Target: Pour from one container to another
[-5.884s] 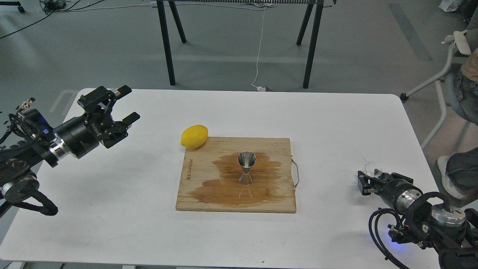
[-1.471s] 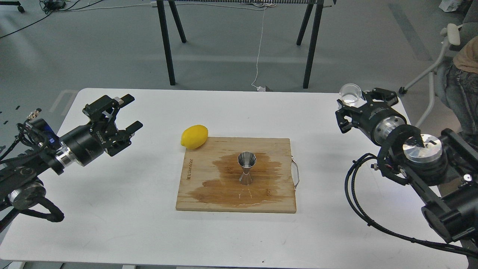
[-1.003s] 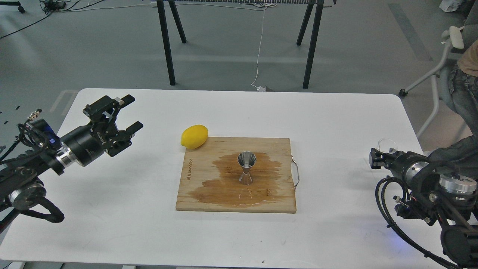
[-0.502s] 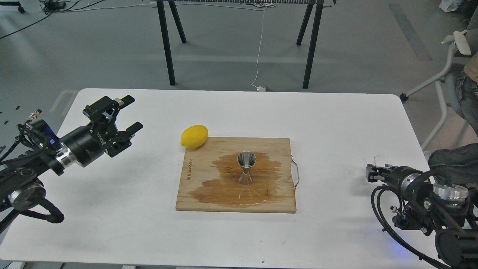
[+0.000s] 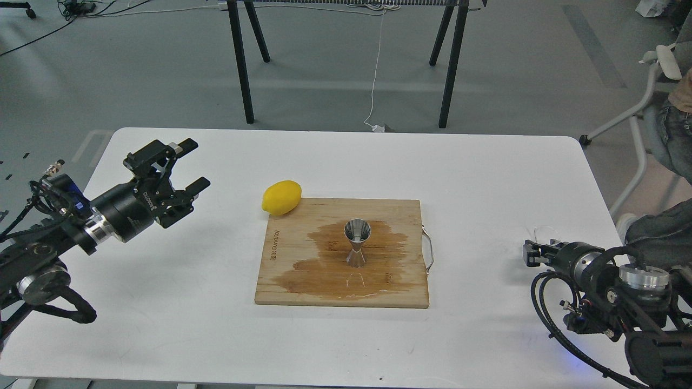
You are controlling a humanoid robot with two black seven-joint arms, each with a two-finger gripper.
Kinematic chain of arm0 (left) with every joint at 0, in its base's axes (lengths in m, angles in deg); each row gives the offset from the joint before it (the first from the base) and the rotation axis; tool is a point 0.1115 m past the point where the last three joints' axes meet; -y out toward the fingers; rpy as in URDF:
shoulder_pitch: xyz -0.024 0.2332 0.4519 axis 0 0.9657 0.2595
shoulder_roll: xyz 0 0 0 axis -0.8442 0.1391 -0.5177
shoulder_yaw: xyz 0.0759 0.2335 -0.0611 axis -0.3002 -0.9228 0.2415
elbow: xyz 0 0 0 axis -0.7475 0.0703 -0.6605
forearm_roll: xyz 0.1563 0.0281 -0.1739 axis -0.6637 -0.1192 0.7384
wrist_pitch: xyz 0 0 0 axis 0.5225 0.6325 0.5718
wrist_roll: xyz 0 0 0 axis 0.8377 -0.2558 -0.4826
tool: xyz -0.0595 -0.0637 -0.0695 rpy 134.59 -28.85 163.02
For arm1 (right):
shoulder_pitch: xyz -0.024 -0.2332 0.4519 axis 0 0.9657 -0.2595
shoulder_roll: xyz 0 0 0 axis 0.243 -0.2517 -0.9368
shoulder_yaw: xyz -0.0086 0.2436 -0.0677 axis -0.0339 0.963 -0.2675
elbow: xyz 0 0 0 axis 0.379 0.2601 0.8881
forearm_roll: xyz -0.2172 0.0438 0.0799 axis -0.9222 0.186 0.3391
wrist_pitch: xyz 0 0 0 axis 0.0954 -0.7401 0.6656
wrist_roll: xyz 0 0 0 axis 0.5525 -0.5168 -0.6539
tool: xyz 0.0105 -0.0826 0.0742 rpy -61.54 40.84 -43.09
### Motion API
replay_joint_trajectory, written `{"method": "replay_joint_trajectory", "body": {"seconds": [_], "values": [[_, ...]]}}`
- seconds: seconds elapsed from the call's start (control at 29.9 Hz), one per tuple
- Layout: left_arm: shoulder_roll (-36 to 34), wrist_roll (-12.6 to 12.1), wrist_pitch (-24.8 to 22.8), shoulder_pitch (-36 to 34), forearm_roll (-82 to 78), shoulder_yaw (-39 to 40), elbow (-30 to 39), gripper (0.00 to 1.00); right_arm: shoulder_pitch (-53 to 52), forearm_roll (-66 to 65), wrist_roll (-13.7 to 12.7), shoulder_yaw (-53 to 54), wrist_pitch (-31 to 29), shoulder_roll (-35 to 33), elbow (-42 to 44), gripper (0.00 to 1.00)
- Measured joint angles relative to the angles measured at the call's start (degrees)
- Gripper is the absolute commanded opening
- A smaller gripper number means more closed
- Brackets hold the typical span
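Because the cup [image 5: 545,233] was clear and small, it was hard to see, but its faint rim showed right at the tip of the right gripper [image 5: 534,254], low over the table [image 5: 486,173] near its right edge. The gripper was dark and seen from behind, so I could not tell if its fingers were closed on the cup or just next to it.

The jigger [image 5: 357,243] stood upright on the wet brown patch of the board [image 5: 303,216], well away to the left of that gripper and a bit farther from the robot. The lemon [image 5: 281,198] lay past the jigger, touching the far left corner of the board.

The left gripper [image 5: 181,167] hung in the air with its fingers spread wide and nothing in them. From there, the jigger was well off to the right and lower down.

I think the step in hand was bringing the cup over to pour. To do it well, the arm had to get a firm hold, keep the cup level on the way, stop with its rim just above the jigger's mouth, and tip slowly. The mouth was small, and the wet board made me think a spill was easy. A bump could knock the jigger over.
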Motion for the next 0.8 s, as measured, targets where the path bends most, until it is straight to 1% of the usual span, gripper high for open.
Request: {"method": "replay_joint_trajectory", "body": {"seconds": [0.07,0.43,0.57,0.64,0.74,0.77,0.8], "values": [[0.0,0.0,0.0,0.0,0.0,0.0,0.0,0.94,0.0,0.0,0.0,0.0,0.0,0.0,0.0,0.78],[0.1,0.0,0.0,0.0,0.0,-0.1,0.0,0.94,0.0,-0.1,0.0,0.0,0.0,0.0,-0.7,0.93],[0.1,0.0,0.0,0.3,0.0,-0.1,0.0,0.94,0.0,-0.2,0.0,0.0,0.0,0.0,-0.7,0.93],[0.1,0.0,0.0,0.4,0.0,-0.1,0.0,0.94,0.0,-0.2,0.0,0.0,0.0,0.0,-0.7,0.9],[0.1,0.0,0.0,0.4,0.0,-0.1,0.0,0.94,0.0,-0.2,0.0,0.0,0.0,0.0,-0.7,0.71],[0.1,0.0,0.0,0.5,0.0,-0.1,0.0,0.94,0.0,-0.2,0.1,0.0,0.0,0.0,-0.7,0.58],[0.1,0.0,0.0,0.5,0.0,-0.1,0.0,0.94,0.0,-0.2,0.1,0.0,0.0,0.0,-0.7,0.43]]}}
